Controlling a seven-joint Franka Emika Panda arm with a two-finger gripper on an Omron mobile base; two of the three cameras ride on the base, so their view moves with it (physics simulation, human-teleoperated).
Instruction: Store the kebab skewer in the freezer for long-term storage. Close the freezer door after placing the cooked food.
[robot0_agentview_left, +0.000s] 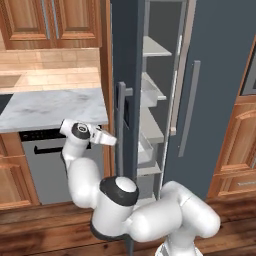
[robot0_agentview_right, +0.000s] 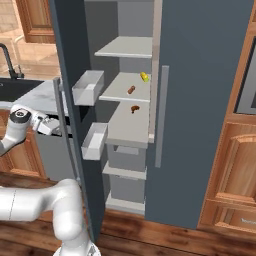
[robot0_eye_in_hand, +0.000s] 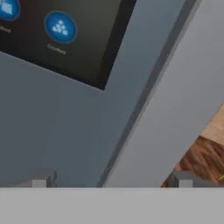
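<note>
The freezer (robot0_agentview_right: 127, 125) stands open, its pale grey shelves showing. The kebab skewer (robot0_agentview_right: 144, 76), small and yellow, lies on the second shelf near the back right. The freezer door (robot0_agentview_right: 75, 60) is swung wide toward me, with grey bins on its inner side. My gripper (robot0_agentview_left: 109, 138) (robot0_agentview_right: 50, 126) is open on the door's outer side, close to the vertical bar handle (robot0_agentview_left: 121, 125) (robot0_agentview_right: 60, 130). In the hand view the gripper (robot0_eye_in_hand: 111, 181) faces the door's slate face and black blue-lit panel (robot0_eye_in_hand: 61, 35), and the grey handle bar (robot0_eye_in_hand: 175, 100) runs diagonally ahead between the fingertips (robot0_eye_in_hand: 39, 181).
Two small brown items (robot0_agentview_right: 131, 90) (robot0_agentview_right: 134, 108) lie on the freezer shelves. The fridge's right door (robot0_agentview_right: 200, 100) is shut. A marble counter (robot0_agentview_left: 50, 105) over a dishwasher (robot0_agentview_left: 45, 165) lies left of the door. Wooden cabinets (robot0_agentview_right: 235, 165) stand at the right.
</note>
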